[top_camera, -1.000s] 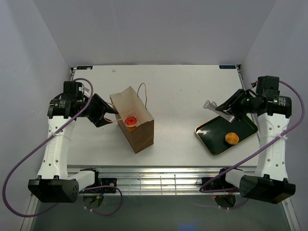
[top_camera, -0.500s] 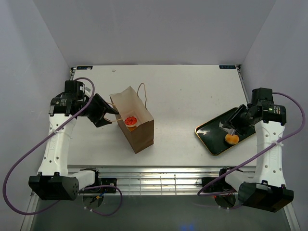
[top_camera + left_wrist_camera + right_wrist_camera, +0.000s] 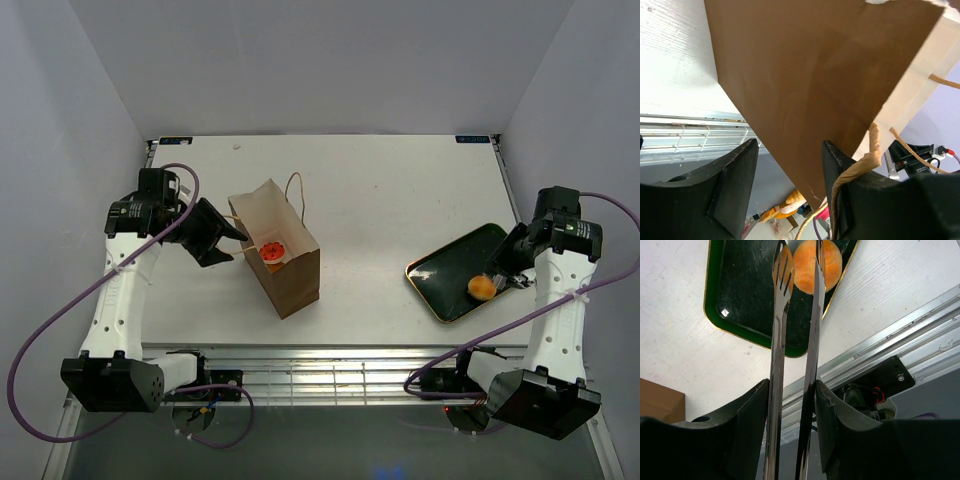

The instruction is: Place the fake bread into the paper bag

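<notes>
Golden bun [image 3: 816, 266] sits at the tips of the right tool's [image 3: 791, 390] tongs [image 3: 776, 340].

A white table [image 3: 400, 190] with a faintly grained top sits between plain, pale grey walls [image 3: 320, 60]; a slatted metal rail [image 3: 340, 372] runs along its near edge; the light is soft and even; below lies what may be a dark floor [image 3: 340, 450].

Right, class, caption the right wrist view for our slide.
Right gripper holds tongs at a bun on the tray.
</notes>
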Controlling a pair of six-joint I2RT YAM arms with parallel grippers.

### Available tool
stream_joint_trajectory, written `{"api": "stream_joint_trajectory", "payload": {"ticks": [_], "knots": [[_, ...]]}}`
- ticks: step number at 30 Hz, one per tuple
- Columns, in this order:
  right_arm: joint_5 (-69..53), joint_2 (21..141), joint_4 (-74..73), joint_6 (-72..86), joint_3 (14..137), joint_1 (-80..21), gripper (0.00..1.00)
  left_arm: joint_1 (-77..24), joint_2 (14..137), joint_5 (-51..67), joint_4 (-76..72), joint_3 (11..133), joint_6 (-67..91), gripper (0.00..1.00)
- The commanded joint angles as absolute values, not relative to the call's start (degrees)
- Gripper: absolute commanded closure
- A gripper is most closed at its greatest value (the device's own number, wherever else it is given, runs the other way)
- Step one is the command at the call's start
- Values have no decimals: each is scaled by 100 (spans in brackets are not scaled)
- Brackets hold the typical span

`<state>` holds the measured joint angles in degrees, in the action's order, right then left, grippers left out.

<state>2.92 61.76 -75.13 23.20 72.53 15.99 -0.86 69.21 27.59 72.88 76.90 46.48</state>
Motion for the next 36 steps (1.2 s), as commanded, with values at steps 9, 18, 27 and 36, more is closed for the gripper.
{"api": "stream_joint_trajectory", "payload": {"ticks": [9,18,27,36], "knots": [[-158,6073,-7207,2013,6847,1652,52,-53,6829,2777,7242,7550,4693,33],[-26,6196,-7198,1995,6882,1652,48,-53,6899,2760,7225,7603,4641,30],[167,6223,-7198,1942,6768,1652,45,-53,6917,2769,7198,7559,4667,28],[290,6214,-7163,1846,6689,1652,43,-53,6908,2777,7172,7506,4702,27]]}}
